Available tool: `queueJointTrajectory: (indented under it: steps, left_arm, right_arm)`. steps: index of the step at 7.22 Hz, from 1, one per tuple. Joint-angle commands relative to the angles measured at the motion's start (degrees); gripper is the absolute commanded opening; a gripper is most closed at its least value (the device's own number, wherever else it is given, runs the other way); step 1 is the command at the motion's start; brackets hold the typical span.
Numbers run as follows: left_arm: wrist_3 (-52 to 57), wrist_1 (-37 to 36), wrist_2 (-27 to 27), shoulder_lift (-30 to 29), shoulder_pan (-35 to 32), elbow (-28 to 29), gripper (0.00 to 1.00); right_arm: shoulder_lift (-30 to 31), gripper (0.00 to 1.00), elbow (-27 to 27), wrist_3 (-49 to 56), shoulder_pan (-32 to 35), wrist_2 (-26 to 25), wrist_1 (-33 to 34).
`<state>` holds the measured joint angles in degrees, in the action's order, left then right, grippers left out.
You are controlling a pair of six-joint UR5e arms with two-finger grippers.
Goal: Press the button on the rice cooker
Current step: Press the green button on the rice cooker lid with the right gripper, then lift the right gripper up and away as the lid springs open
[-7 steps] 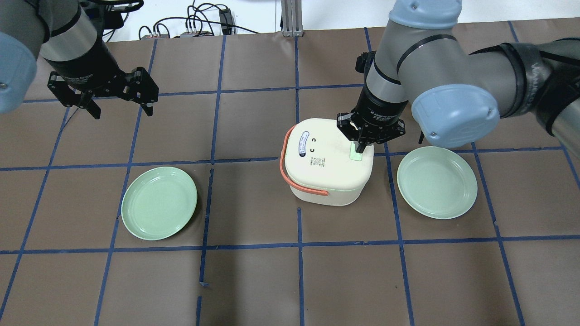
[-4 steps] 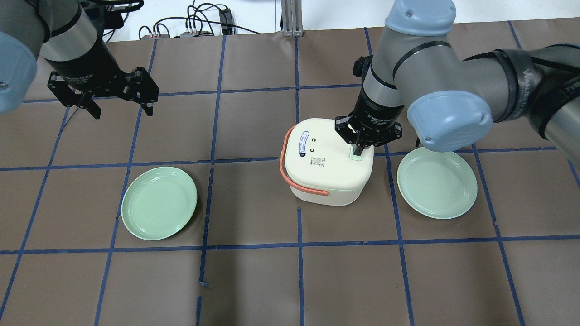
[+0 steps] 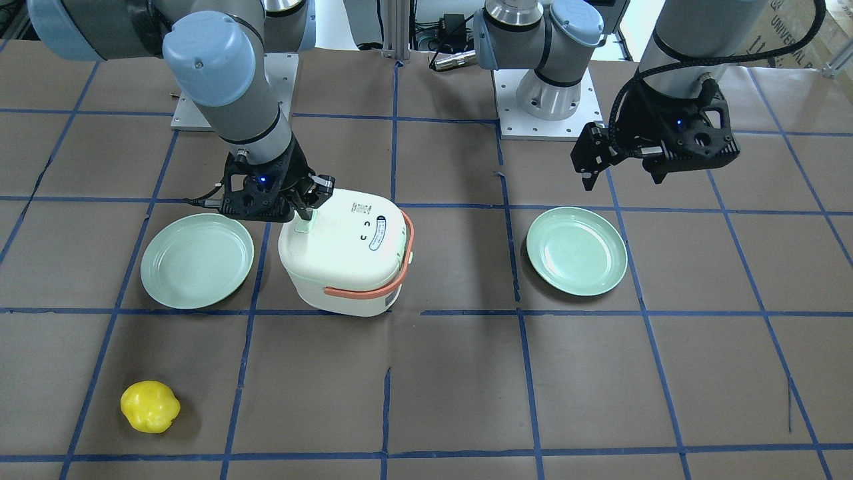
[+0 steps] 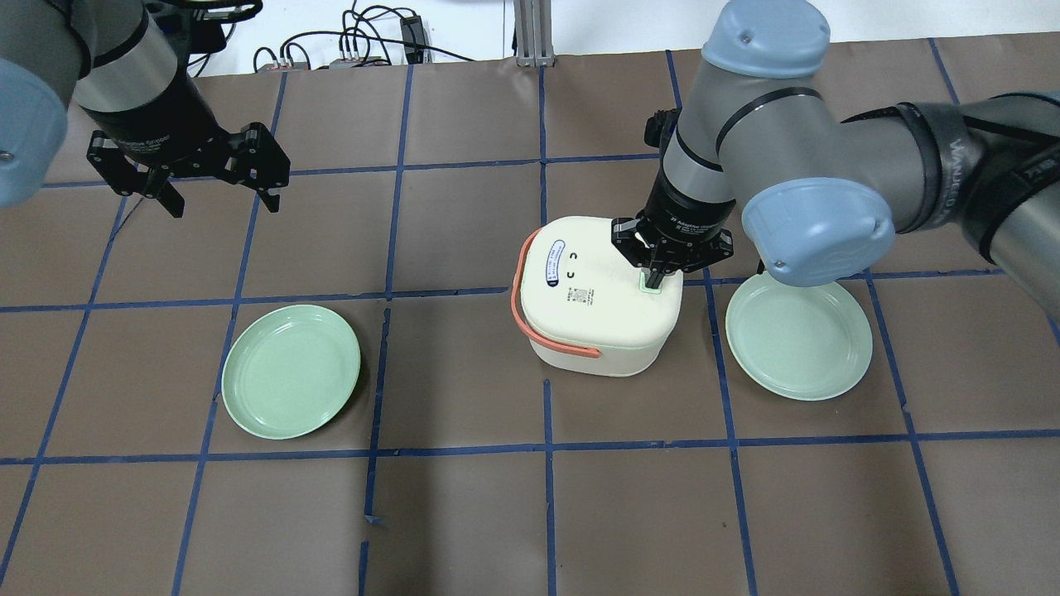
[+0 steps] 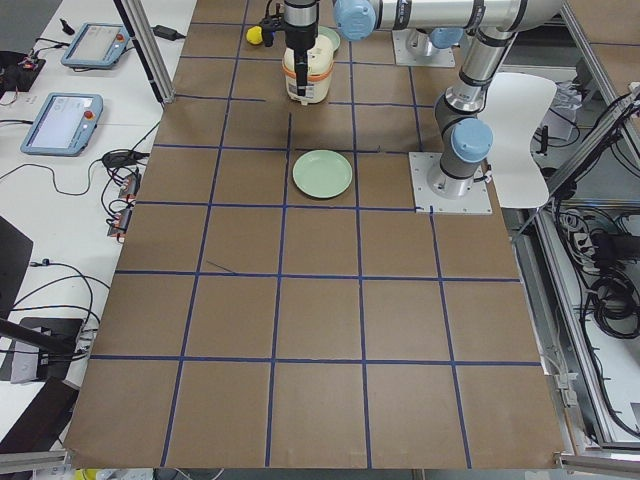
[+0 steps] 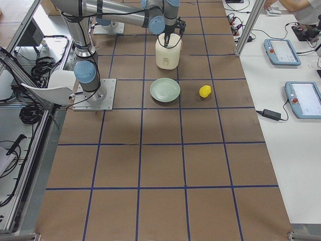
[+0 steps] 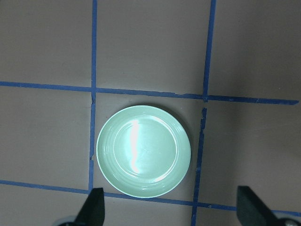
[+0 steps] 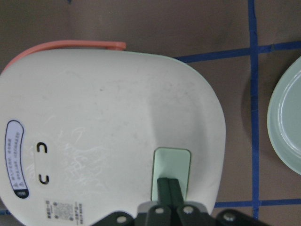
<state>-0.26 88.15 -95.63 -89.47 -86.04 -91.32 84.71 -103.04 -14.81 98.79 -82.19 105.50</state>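
The brown tabletop [image 4: 464, 513], ruled into squares by blue tape, carries everything. Over it the right arm [image 4: 811, 157] reaches in from the robot's right and bends down to the middle of the surface. The left arm [image 4: 124, 74] hangs above the far left part, well apart from all the objects.

The cream rice cooker [image 4: 596, 314] stands upright near the middle of the tabletop, between the two plates and closer to the one on the robot's right. Its lid is closed. Its orange handle [image 4: 530, 327] is folded down around the side toward the robot's left.

A pale green plate [image 4: 290, 371] lies flat to the robot's left of the cooker, well apart from it. A second plate [image 4: 799, 334] of the same kind lies just beside the cooker on the robot's right. A lumpy yellow object [image 3: 150, 406] sits alone near the tabletop edge farthest from the robot, on the robot's right side.

The left fingers [image 7: 94, 209] are spread wide and hold nothing, with the left plate showing between them far below. The right fingers [image 8: 168, 188] are pressed together into one narrow tip that points straight down and is set on the button [image 8: 172, 165]. This button is a small pale green rectangle on the cooker's lid, at the edge toward the robot's right.
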Motion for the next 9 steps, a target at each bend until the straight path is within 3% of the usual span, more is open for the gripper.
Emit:
queueJointTrajectory:
  steps: [1,4,6,7,8,9]
  left_arm:
    - [0.00,0.00,0.00,0.00,0.00,0.00,1.00]
    - [0.00,0.00,0.00,0.00,0.00,0.00,1.00]
    - [0.00,0.00,0.00,0.00,0.00,0.00,1.00]
    - [0.00,0.00,0.00,0.00,0.00,0.00,1.00]
    - [0.00,0.00,0.00,0.00,0.00,0.00,1.00]
    - [0.00,0.00,0.00,0.00,0.00,0.00,1.00]
  right_arm:
    - [0.02,0.07,-0.32,0.04,0.00,0.01,0.41]
    - [0.11,0.10,0.38,-0.04,0.00,0.10,1.37]
    - [0.72,0.40,4.40,0.04,0.18,-0.08,2.17]
    - [0.38,0.64,7.91,0.04,0.09,-0.69,2.08]
    - [-0.24,0.77,12.38,0.04,-0.26,-0.87,0.95]
    - [-0.85,0.77,17.04,0.22,-0.87,-1.57,-5.15]
